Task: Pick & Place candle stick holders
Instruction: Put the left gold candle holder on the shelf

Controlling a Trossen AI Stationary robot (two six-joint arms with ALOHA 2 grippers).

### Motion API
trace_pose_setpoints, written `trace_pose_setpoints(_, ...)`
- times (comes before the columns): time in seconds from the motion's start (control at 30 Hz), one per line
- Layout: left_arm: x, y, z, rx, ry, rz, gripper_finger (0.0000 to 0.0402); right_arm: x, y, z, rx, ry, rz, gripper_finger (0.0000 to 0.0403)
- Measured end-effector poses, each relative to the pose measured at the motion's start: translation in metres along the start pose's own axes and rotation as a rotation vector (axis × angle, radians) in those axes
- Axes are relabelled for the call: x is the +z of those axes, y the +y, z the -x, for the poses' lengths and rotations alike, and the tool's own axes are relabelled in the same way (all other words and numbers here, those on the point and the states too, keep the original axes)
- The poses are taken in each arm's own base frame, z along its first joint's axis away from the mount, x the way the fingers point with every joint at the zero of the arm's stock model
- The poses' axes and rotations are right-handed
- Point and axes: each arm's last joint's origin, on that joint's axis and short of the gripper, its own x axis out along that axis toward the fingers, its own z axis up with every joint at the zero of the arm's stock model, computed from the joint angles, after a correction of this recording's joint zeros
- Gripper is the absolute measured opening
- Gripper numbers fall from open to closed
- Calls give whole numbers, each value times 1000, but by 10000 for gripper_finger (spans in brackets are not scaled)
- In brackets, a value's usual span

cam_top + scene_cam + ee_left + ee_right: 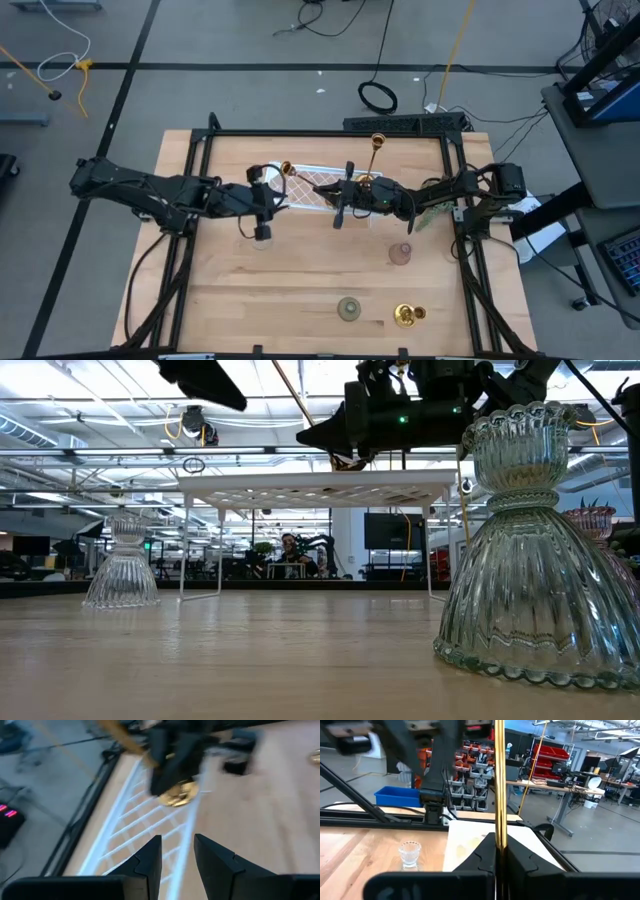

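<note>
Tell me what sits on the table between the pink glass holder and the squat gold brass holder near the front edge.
Only bare wood, in the high view: the pink glass holder and squat gold brass holder have nothing between them.

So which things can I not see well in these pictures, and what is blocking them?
- Base of the tall gold brass candle stick holder: hidden in the right wrist view behind the right claw, shut on its stem.
- Flat white lattice tray: in the high view the right arm covers part of its right end.
- Top of the tray: the low view sees only its edge.
- Left claw: the left wrist view is blurred; the gold piece beyond is unclear.
</note>
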Motion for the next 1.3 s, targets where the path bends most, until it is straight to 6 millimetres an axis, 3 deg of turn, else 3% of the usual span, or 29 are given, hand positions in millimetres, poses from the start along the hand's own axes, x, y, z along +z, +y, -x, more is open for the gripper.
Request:
trace_pose_setpoints(0.27,14,14,-13,64,-146,72,120,2,0,0,4,-21,-3,17)
trace_pose_setpoints(0.7,14,24,-64,3,-254,106,120,3,0,0,4,-26,-5,9)
trace_pose_setpoints(1.3,18,21,-65,-75,-300,64,119,3,0,0,0,-25,-33,11)
